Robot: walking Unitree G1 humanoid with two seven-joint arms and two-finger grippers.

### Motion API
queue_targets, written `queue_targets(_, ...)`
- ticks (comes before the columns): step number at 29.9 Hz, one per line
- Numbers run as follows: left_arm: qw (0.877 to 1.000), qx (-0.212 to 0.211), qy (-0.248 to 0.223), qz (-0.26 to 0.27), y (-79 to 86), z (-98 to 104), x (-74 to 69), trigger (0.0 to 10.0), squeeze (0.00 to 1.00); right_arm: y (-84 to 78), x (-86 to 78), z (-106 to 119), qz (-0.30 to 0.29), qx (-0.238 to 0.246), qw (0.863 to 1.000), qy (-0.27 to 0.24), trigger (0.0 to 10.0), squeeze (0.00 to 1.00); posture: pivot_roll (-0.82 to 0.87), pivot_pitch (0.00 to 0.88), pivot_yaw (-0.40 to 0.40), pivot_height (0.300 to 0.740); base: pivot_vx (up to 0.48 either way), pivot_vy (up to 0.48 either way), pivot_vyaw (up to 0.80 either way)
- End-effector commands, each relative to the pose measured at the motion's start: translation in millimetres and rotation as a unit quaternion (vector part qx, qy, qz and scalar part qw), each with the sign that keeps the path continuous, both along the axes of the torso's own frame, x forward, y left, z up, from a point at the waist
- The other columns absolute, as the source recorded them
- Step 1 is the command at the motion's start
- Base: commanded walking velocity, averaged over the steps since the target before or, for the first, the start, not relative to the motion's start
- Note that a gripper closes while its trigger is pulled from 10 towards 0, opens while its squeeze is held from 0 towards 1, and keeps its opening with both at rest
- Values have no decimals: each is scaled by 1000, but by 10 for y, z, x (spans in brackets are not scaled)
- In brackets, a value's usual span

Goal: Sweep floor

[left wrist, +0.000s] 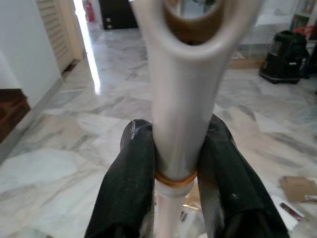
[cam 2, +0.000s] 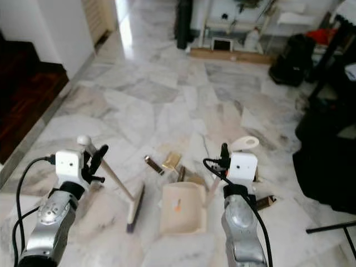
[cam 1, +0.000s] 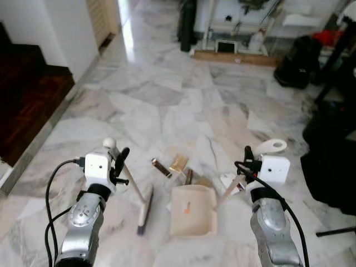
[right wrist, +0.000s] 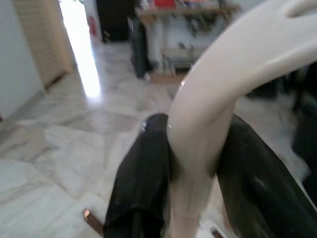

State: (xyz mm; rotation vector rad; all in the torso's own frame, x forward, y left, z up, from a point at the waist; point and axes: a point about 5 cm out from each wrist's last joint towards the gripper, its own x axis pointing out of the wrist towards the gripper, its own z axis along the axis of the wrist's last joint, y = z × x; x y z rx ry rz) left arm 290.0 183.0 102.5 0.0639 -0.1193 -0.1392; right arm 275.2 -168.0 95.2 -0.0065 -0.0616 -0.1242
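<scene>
My left gripper (cam 1: 119,164) is shut on the white handle of a hand brush (cam 1: 129,181). The handle slants down to the brush head (cam 1: 144,211), which rests on the marble floor. In the left wrist view both black fingers (left wrist: 130,173) clamp that handle. My right gripper (cam 1: 248,158) is shut on the cream handle (cam 1: 270,146) of a dustpan (cam 1: 193,210) lying flat on the floor between my arms; its fingers (right wrist: 141,173) squeeze the handle. Brown scraps (cam 1: 161,167), a tan card piece (cam 1: 179,163) and a white wrapper (cam 1: 229,181) lie just beyond the pan's far side and by its handle.
Dark wooden steps (cam 1: 28,100) rise at the left behind a wall corner. Black bags (cam 1: 334,161) and a black stand leg (cam 1: 334,231) crowd the right side. A white shelf (cam 1: 233,33) and another black bag (cam 1: 297,61) stand at the back. Marble floor stretches ahead.
</scene>
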Motion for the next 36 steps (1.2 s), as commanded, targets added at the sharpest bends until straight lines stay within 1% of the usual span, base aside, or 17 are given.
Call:
queue_targets(1, 1000, 9, -14, 0, 30, 56, -2, 10000, 0, 3, 38, 129, 0, -3, 1000, -30, 10000, 0, -11, 104, -4, 740, 330, 0, 0)
queue_targets(14, 1000, 8, -15, 2, 29, 52, -6, 10000, 0, -16, 21, 105, -4, -9, 1000, -25, 10000, 0, -14, 111, -4, 740, 323, 0, 0)
queue_targets(25, 1000, 10, -12, 6, 41, 40, -10, 10000, 0, -46, 15, 88, -14, -14, 1000, -18, 10000, 0, -15, 115, -5, 740, 0, 0, 0)
queue_targets(31, 1000, 13, -9, 8, 52, 26, -21, 10000, 0, -106, -5, 23, -32, -26, 999, 3, 10000, 0, -15, 118, -6, 740, 0, 0, 0)
queue_targets(32, 1000, 15, -9, 10, 63, 25, -24, 10000, 0, -116, -10, 14, -36, -27, 999, 6, 10000, 0, -15, 118, -6, 740, 0, 0, 0)
queue_targets(33, 1000, 20, -10, 18, 103, 26, -35, 10000, 0, -162, -22, -16, -54, -34, 998, 18, 10000, 0, -15, 118, -6, 740, 0, 0, 0)
queue_targets(36, 999, 24, -11, 27, 138, 29, -46, 10000, 0, -211, -34, -46, -71, -42, 996, 31, 10000, 0, -15, 118, -6, 740, 0, 0, 0)
